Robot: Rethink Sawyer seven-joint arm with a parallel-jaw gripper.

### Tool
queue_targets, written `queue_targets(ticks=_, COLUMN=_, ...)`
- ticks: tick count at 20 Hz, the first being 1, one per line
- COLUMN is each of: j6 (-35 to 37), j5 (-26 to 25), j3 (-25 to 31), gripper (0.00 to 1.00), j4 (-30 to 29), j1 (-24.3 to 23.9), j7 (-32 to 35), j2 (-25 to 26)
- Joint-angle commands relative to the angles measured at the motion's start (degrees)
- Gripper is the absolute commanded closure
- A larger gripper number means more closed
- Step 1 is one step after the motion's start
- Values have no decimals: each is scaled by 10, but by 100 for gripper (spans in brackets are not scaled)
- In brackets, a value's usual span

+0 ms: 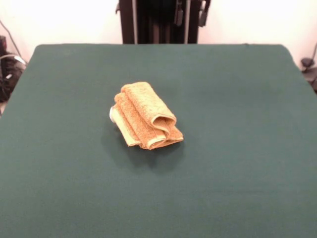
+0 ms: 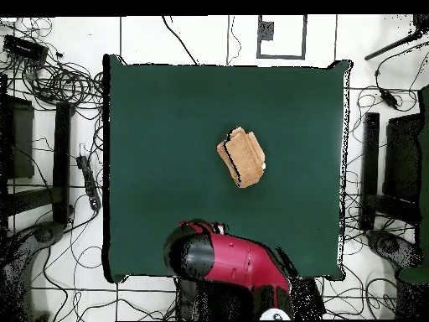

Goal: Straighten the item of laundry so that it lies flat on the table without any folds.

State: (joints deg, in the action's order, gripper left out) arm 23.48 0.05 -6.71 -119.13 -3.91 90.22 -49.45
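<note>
The orange-tan towel [image 1: 146, 115] lies near the middle of the dark green table [image 1: 237, 163], bunched into a thick bundle of overlapping folds with looped edges facing the camera. Its white label [image 1: 113, 114] peeks out at the bundle's left side. In the overhead view the towel [image 2: 241, 157] is a small folded lump a little right of the table's [image 2: 159, 126] centre. The red and black arm [image 2: 235, 260] is drawn back over the table's edge at the robot's side, well apart from the towel. I can make out its gripper at the top of the front view.
The black pedestal [image 1: 158, 22] stands behind the table's far edge. Cables [image 2: 59, 80] and dark stands [image 2: 381, 172] lie on the floor around the table. Green cloth surrounds the towel on all sides.
</note>
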Motion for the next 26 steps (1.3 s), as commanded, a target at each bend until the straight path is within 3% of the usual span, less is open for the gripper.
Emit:
queue_targets(ticks=1, j6=-50, j5=-57, j3=65, gripper=0, j4=-32, j1=-166, j7=-51, j2=16)
queue_targets(ticks=13, j6=-15, j5=-111, j3=100, gripper=0, j4=25, j1=-173, j7=11, j2=46)
queue_targets(ticks=23, j6=-8, j5=-124, j3=108, gripper=0, j4=70, j1=-162, j7=25, j2=85)
queue_targets(ticks=24, j6=-3, j5=-131, j3=110, gripper=0, j4=59, j1=-210, j7=-3, j2=69)
queue_targets(ticks=26, j6=-2, j5=-136, j3=112, gripper=0, j4=56, j1=-221, j7=-8, j2=65)
